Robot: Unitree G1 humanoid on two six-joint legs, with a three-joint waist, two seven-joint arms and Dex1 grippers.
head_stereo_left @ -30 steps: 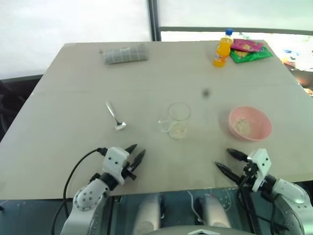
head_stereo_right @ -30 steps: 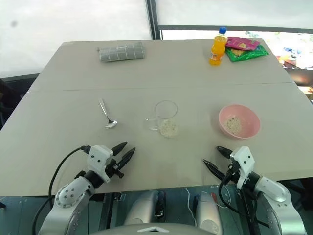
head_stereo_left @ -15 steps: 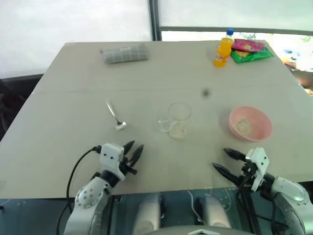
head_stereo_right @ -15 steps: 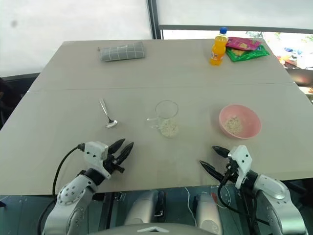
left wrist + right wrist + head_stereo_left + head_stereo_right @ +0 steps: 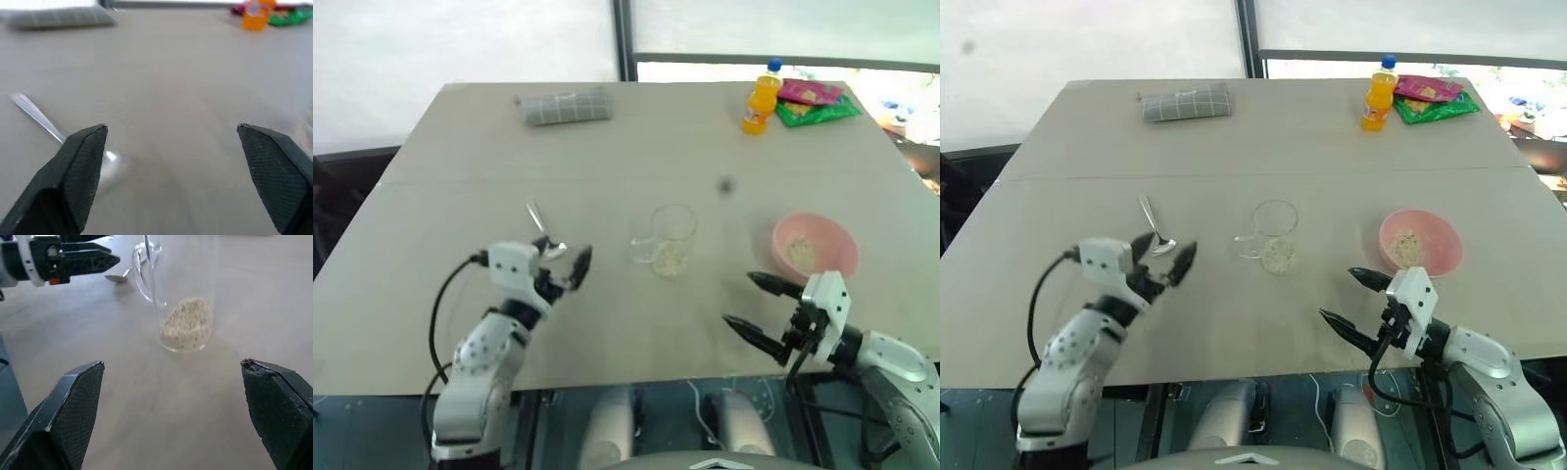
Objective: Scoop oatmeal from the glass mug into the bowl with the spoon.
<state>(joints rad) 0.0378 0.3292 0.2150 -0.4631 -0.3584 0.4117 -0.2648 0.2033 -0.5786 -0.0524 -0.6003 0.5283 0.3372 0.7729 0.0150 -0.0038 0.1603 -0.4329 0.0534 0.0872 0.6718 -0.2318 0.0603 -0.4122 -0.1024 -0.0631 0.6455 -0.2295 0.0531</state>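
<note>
**Reaching for the spoon: both tools wide and empty**

We start with the worktop (image 5: 460, 196), one broad pale surface carrying everything. Two arms are over its near edge. The left tool (image 5: 566, 259) hangs just beside the spoon with its black fingers (image 5: 80, 171) spread wide and nothing between them. The right tool (image 5: 759, 305) is spread wide and empty too, pointing across toward the mug from the near right.

We judge that the step in hand is the pick-up of the spoon, not yet made. The next move calls for the left tool to drop to the worktop and close on the thin handle, which lies flat and shiny and looks hard to get under. The right tool seems placed to steady the mug once scooping begins.

Now the count, largest to smallest. One folded grey cloth (image 5: 565, 107) sits at the far left, well apart from the action. One pink bowl (image 5: 837, 257) sits to the right of centre, with some pale oatmeal already in it. There are two snack packets (image 5: 815, 101), one pink and one green, at the far right. One orange bottle (image 5: 759, 96) stands beside them. One glass mug (image 5: 670, 238) stands upright mid-worktop, handle toward the spoon, with one small heap of oatmeal (image 5: 187, 324) on its bottom. One spoon (image 5: 543, 230) lies left of the mug, head toward us.
</note>
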